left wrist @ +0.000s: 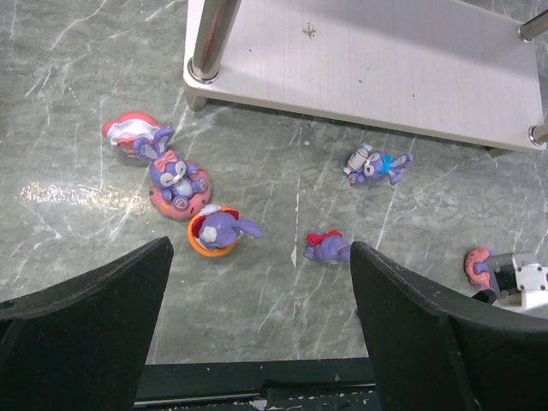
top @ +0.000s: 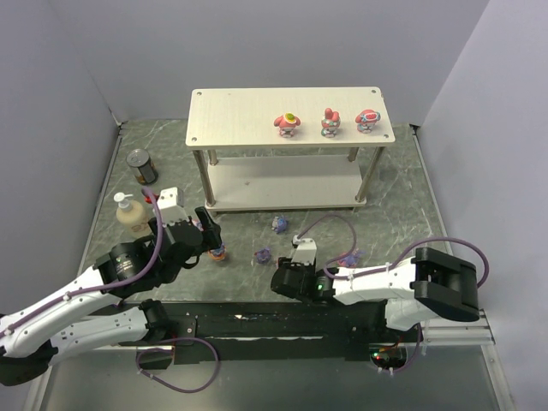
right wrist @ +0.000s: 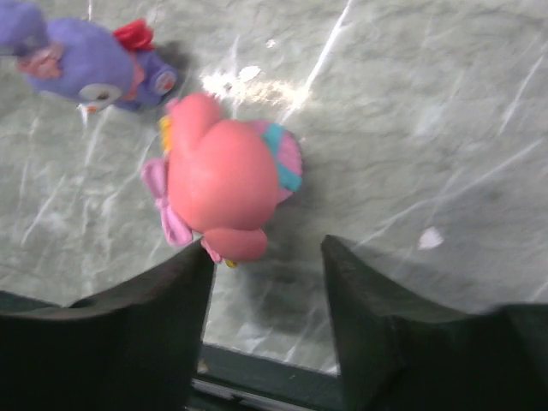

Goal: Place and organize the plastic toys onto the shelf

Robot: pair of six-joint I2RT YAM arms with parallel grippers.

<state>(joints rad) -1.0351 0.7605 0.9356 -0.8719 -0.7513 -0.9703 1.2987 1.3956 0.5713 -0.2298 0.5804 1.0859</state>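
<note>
The shelf (top: 248, 107) stands at the back with three pink toys (top: 288, 125) upright on its top board. Its lower board shows in the left wrist view (left wrist: 385, 68). My left gripper (top: 212, 235) is open and empty (left wrist: 261, 257), above the mat, near a purple rabbit in an orange cup (left wrist: 218, 229), a purple rabbit on a pink base (left wrist: 175, 181) and a pink toy (left wrist: 128, 128). My right gripper (top: 282, 278) is open (right wrist: 267, 253), low over the mat. A pink toy (right wrist: 227, 175) lies just ahead of its left fingertip, not between the jaws. A purple red-bowed toy (right wrist: 86, 64) lies beyond it.
A dark tin can (top: 141, 163) and a beige pump bottle (top: 130, 214) stand at the left. More purple toys lie on the mat in front of the shelf (top: 278, 224) and at the right (top: 349, 255). The black table edge (top: 257, 321) runs close behind both grippers.
</note>
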